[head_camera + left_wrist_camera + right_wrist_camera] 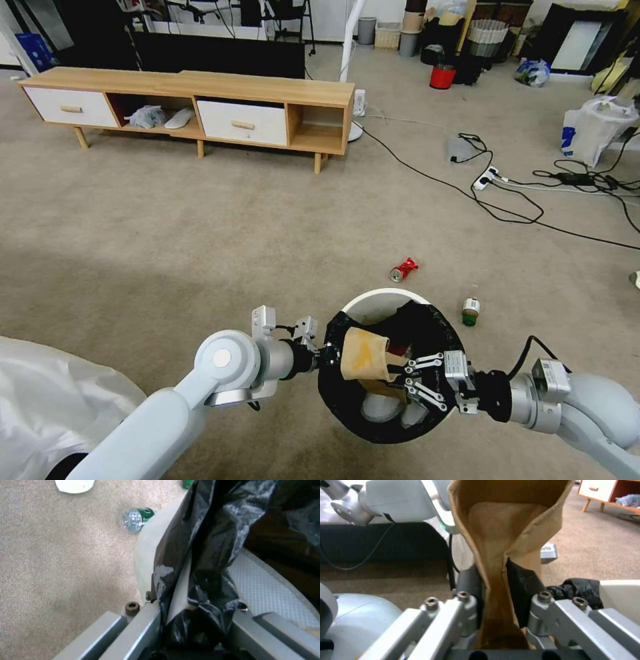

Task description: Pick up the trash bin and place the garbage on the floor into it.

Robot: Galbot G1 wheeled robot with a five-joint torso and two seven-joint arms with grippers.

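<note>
The small round white plastic trash bin (380,303), black-lined, hangs from the left gripper (325,351) clamped on its rim; directly above its mouth the right gripper (408,377) is opening to let go of the crumpled brown paper carton (365,353).

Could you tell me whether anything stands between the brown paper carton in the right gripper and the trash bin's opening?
Nothing visible does. The right gripper, opening to let go of the brown paper carton, has it directly over the open mouth of the trash bin, which the left gripper holds by its bag-lined rim. Inside, white items and a red one can be seen.
</note>
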